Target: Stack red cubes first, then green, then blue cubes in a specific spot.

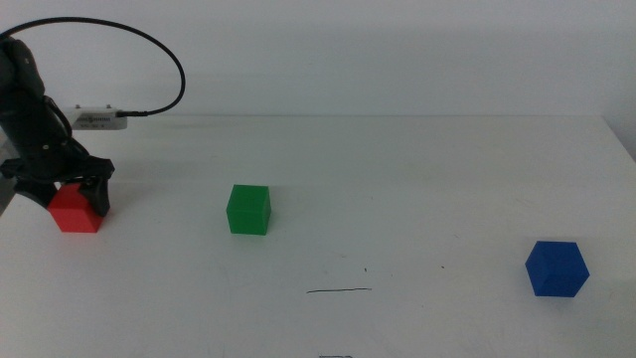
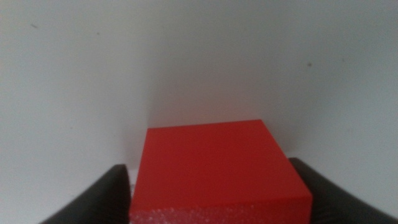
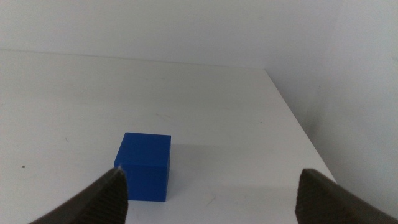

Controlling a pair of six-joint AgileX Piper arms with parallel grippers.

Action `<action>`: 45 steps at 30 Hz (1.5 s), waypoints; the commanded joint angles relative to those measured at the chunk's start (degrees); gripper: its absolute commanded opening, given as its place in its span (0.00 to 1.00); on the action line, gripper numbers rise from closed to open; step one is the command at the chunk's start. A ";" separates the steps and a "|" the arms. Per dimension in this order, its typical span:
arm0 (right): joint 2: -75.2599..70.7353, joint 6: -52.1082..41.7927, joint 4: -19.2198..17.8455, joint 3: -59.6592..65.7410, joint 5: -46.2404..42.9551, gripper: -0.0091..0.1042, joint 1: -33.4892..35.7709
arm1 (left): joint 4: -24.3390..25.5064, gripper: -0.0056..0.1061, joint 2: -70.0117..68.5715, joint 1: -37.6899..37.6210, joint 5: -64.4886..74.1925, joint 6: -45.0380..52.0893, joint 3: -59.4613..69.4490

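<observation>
The red cube (image 1: 77, 210) rests on the table at the far left. My left gripper (image 1: 72, 195) is down over it, one jaw on each side, and both jaws press its sides in the left wrist view (image 2: 217, 171). The green cube (image 1: 248, 210) sits left of centre. The blue cube (image 1: 556, 268) sits at the front right and also shows in the right wrist view (image 3: 144, 165). My right gripper (image 3: 211, 193) is open and empty, hovering short of the blue cube; it does not show in the middle view. The black pen stroke (image 1: 339, 290) lies at the front centre.
A small white box (image 1: 97, 118) with a black cable (image 1: 174, 60) is mounted on the left arm, near its wrist. The table's right edge (image 3: 298, 124) runs close to the blue cube. Tiny black dots (image 1: 365, 269) mark the surface near the stroke.
</observation>
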 commanded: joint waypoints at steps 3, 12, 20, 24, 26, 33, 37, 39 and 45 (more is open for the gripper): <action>-0.84 -0.54 -0.47 -0.59 -4.60 0.87 -0.44 | -0.62 0.49 -3.58 -0.23 5.58 -3.04 -1.80; -0.84 -0.54 -0.47 -0.59 -4.60 0.87 -0.44 | 1.24 0.07 -11.31 -2.30 5.58 -10.06 -0.81; -0.84 -0.54 -0.47 -0.59 -4.60 0.87 -0.44 | -2.39 0.04 -23.18 -7.53 5.53 -20.13 11.94; -0.84 -0.54 -0.47 -0.59 -4.60 0.87 -0.44 | -1.16 0.04 -28.17 -13.69 5.53 -26.25 17.11; -0.84 -0.54 -0.47 -0.59 -4.60 0.87 -0.44 | 0.10 0.04 -29.11 -17.04 5.53 -28.51 17.38; -0.84 -0.54 -0.47 -0.59 -4.60 0.87 -0.44 | 1.04 0.04 -26.63 -29.82 5.53 -43.92 14.48; -0.84 -0.54 -0.47 -0.59 -4.60 0.87 -0.44 | 1.74 0.04 -22.60 -36.35 5.47 -46.91 9.03; -0.84 -0.54 -0.47 -0.59 -4.60 0.87 -0.44 | 1.69 0.04 -20.61 -38.71 5.47 -49.03 6.61; -0.84 -0.54 -0.47 -0.59 -4.60 0.87 -0.44 | 1.49 0.04 -13.36 -44.54 5.44 -51.53 -0.38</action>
